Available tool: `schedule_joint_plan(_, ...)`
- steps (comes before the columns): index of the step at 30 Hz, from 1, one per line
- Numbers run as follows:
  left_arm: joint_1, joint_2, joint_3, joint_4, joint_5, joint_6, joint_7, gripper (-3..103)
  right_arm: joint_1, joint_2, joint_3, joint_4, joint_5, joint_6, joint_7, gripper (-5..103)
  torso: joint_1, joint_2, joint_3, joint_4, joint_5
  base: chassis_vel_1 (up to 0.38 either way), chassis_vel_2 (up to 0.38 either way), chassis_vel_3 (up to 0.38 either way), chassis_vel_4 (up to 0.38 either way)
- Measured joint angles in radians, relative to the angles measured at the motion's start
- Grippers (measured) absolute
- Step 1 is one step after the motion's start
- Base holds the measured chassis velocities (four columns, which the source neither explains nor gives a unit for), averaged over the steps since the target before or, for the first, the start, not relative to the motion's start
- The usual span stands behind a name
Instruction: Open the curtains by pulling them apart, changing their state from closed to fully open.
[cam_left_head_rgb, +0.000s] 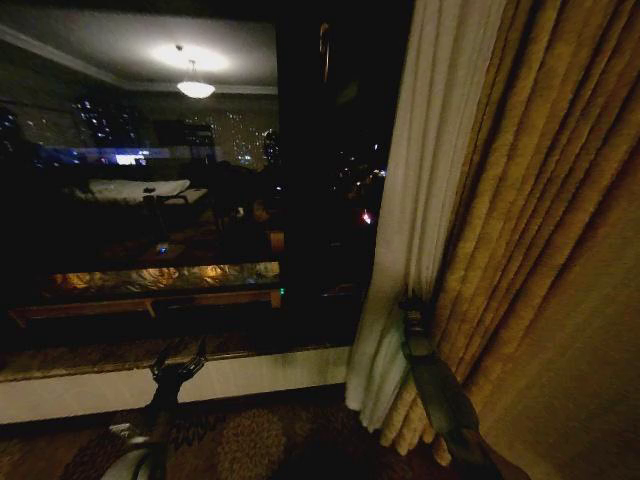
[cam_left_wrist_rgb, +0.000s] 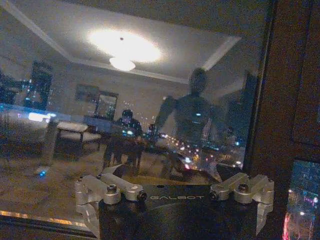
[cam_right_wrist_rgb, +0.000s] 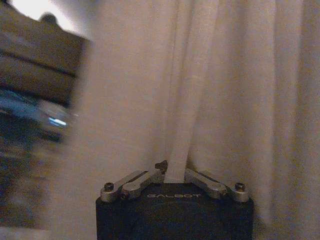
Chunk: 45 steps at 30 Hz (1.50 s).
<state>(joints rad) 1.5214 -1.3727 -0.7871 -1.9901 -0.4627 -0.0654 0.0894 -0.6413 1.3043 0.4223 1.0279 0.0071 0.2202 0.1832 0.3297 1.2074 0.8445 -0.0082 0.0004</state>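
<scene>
One sheer cream-white curtain hangs gathered at the right side of the dark window. My right gripper reaches up from below and is shut on a fold of it, near the seam with the golden drape. In the right wrist view the pleated curtain is close up, and the right gripper pinches a narrow vertical fold between its closed jaws. My left gripper sits low in front of the window sill, open and holding nothing, well apart from the curtain. Its black body faces the glass.
A thick golden-yellow drape hangs right of the sheer panel. The bare window glass reflects the lit room and ceiling lamp. A dark frame post divides it. Below run a pale sill and patterned carpet.
</scene>
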Motion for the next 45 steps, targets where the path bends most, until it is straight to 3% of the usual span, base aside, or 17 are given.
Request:
schedule_joint_plan(1, 0.000, 0.000, 0.000, 0.000, 0.000, 0.000, 0.000, 100, -0.027, -0.008, -0.040, 0.061, 0.074, -0.019, -0.039, -3, 0.000, 0.000, 0.000, 0.0002, -0.0002, 0.000, 0.000, 0.000, 0.000)
schedule_joint_plan(2, 0.000, 0.000, 0.000, 0.000, 0.000, 0.000, 0.000, 100, -0.027, -0.008, -0.040, 0.061, 0.074, -0.019, -0.039, -3, 0.000, 0.000, 0.000, 0.0002, -0.0002, 0.000, 0.000, 0.000, 0.000)
schedule_joint_plan(4, 0.000, 0.000, 0.000, 0.000, 0.000, 0.000, 0.000, 100, -0.084, -0.025, -0.090, 0.179, 0.183, -0.076, -0.130, 7, 0.000, 0.000, 0.000, 0.0003, -0.0003, 0.000, 0.000, 0.000, 0.000)
schedule_joint_plan(6, 0.000, 0.000, 0.000, 0.000, 0.000, 0.000, 0.000, 100, -0.137, -0.046, -0.130, 0.270, 0.259, -0.126, -0.173, 17, 0.000, 0.000, 0.000, 0.0003, -0.0005, 0.000, 0.000, 0.000, 0.000)
schedule_joint_plan(7, 0.000, 0.000, 0.000, 0.000, 0.000, 0.000, 0.000, 100, -0.173, -0.058, -0.151, 0.329, 0.298, -0.158, -0.182, 22, 0.000, 0.000, 0.000, 0.0001, -0.0002, 0.000, 0.000, 0.000, 0.000)
schedule_joint_plan(9, 0.000, 0.000, 0.000, 0.000, 0.000, 0.000, 0.000, 100, -0.205, -0.070, -0.164, 0.382, 0.326, -0.189, -0.188, 22, 0.000, 0.000, 0.000, 0.0002, -0.0004, 0.000, 0.000, 0.000, 0.000)
schedule_joint_plan(12, 0.000, 0.000, 0.000, 0.000, 0.000, 0.000, 0.000, 100, -0.284, -0.102, -0.177, 0.514, 0.407, -0.259, -0.204, 38, 0.000, 0.000, 0.000, 0.0000, -0.0004, 0.000, 0.000, 0.000, 0.000)
schedule_joint_plan(15, 0.000, 0.000, 0.000, 0.000, 0.000, 0.000, 0.000, 100, -0.313, -0.112, -0.175, 0.556, 0.423, -0.262, -0.204, 44, 0.000, 0.000, 0.000, 0.0001, -0.0005, 0.000, 0.000, 0.000, 0.000)
schedule_joint_plan(21, 0.000, 0.000, 0.000, 0.000, 0.000, 0.000, 0.000, 100, -0.349, -0.120, -0.151, 0.583, 0.423, -0.227, -0.220, 71, 0.000, 0.000, 0.000, 0.0001, -0.0005, 0.000, 0.000, 0.000, 0.000)
schedule_joint_plan(27, 0.000, 0.000, 0.000, 0.000, 0.000, 0.000, 0.000, 100, -0.352, -0.113, -0.142, 0.583, 0.403, -0.192, -0.219, 87, 0.000, 0.000, 0.000, 0.0002, -0.0004, 0.000, 0.000, 0.000, 0.000)
schedule_joint_plan(28, 0.000, 0.000, 0.000, 0.000, 0.000, 0.000, 0.000, 100, -0.352, -0.112, -0.141, 0.583, 0.401, -0.190, -0.219, 97, 0.000, 0.000, 0.000, 0.0002, -0.0005, 0.000, 0.000, 0.000, 0.000)
schedule_joint_plan(45, 0.000, 0.000, 0.000, 0.000, 0.000, 0.000, 0.000, 100, -0.349, -0.110, -0.140, 0.576, 0.397, -0.188, -0.217, 100, 0.000, 0.000, 0.000, 0.0001, -0.0005, 0.000, 0.000, 0.000, 0.000)
